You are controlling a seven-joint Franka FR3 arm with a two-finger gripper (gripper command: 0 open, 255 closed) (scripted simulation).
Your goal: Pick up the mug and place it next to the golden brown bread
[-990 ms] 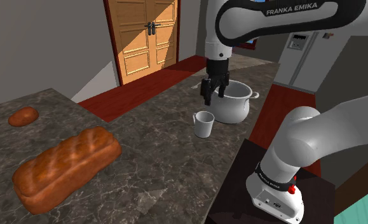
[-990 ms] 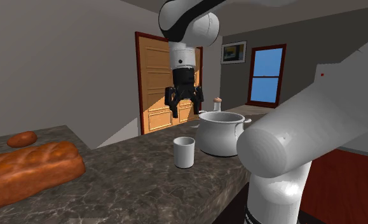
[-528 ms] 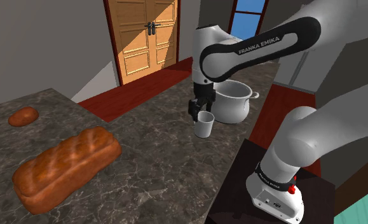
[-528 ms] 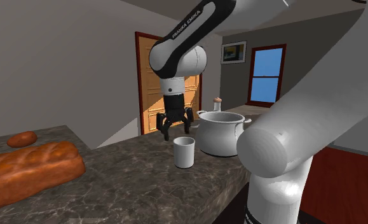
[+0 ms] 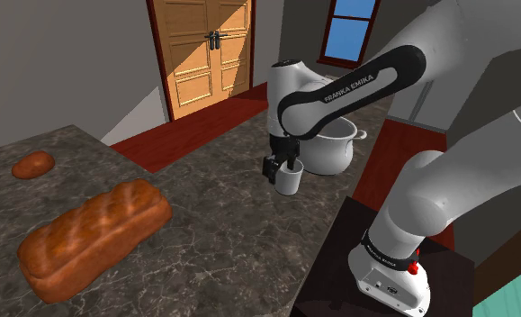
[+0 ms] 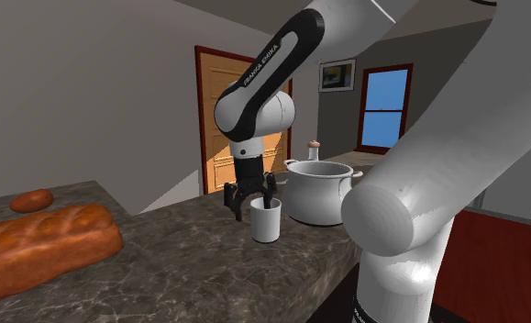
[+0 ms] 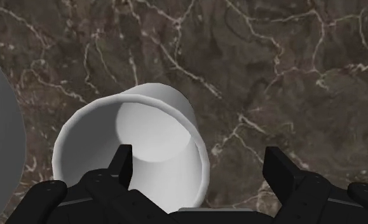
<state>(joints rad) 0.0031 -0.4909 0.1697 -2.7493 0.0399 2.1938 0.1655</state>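
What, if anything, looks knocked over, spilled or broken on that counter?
Nothing stands out. The white mug stands upright beside the pot, the big loaf lies flat on the marbled counter, and nothing is spilled. The open fingers straddle the mug's rim.

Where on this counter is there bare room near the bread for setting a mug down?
Bare counter stretches between the large loaf and the mug, and between the loaf and the small roll. It is crowded where the open gripper straddles the mug's rim beside the pot.
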